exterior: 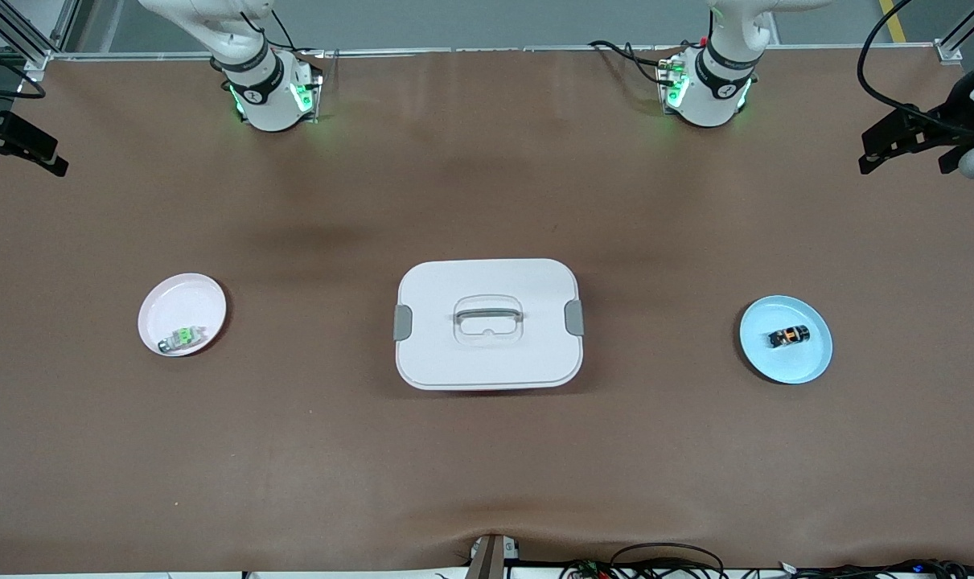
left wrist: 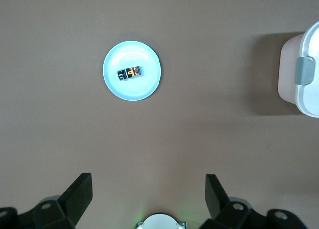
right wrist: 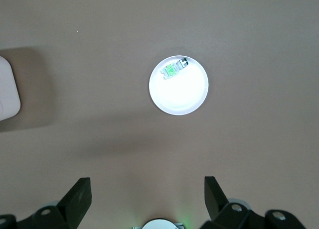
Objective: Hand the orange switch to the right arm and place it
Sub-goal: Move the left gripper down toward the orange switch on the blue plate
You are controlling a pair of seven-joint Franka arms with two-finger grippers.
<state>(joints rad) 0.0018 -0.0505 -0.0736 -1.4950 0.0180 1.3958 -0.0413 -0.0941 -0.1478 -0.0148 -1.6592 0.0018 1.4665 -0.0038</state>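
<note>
Both arms leave the front view at its top edge, so only their bases and grippers show. The white lidded box [left wrist: 303,74] is cut off by the edge in both wrist views. The orange switch [exterior: 789,336] and the green-topped component [exterior: 182,338] are too small to show their markings.

Matt brown table covering [exterior: 293,450], smooth white plastic lidded box [exterior: 487,323], glossy plates [exterior: 786,339].
</note>
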